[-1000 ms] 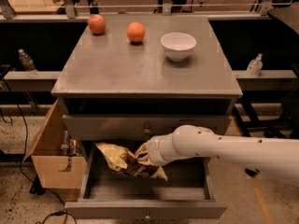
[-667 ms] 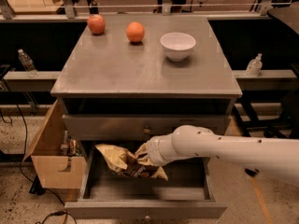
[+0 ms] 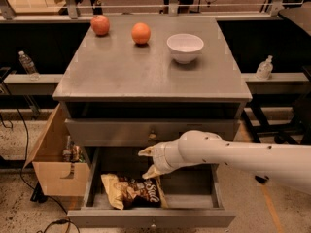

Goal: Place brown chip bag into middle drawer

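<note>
Your pincer (image 3: 147,162) hangs spread and empty; crinkly dark-brown chip bag (image 3: 131,191) lies just below it in wide grey bottom drawer (image 3: 150,218). Judged light, soft, slippery: pinch a tan end

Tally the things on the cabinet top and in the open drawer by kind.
Apple: 1
Orange: 1
White bowl: 1
Brown chip bag: 1
Total: 4
End effector hovers open above the bag, below the middle drawer.

The white arm (image 3: 233,157) reaches in from the right, its gripper (image 3: 143,163) low at centre, pointing left, fingers spread apart, holding nothing.
</note>
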You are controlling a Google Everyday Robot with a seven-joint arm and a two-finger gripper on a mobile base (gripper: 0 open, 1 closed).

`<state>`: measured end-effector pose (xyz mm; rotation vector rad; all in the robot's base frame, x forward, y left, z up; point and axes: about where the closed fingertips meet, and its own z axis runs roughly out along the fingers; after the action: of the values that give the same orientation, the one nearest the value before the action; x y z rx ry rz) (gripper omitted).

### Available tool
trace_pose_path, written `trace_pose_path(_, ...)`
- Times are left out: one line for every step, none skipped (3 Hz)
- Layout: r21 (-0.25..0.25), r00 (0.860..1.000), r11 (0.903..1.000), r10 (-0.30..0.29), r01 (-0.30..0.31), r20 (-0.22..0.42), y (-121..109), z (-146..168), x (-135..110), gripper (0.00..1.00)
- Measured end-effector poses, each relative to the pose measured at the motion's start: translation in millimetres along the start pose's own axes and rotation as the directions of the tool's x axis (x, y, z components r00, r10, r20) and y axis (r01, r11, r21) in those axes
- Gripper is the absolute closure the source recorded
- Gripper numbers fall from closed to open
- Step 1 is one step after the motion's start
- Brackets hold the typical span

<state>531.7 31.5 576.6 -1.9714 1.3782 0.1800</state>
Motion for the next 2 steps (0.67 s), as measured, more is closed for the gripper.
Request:
trace_pose_path(-0.002, 1.000, 1.0000, -0.001, 0.001, 0.002, 0.7, 1.0, -0.8, 0.00)
trace_pose_path(-0.016, 1.000, 0.9999, -0.002, 0.002, 0.003, 2.7, 0.1, -4.0, 0.00)
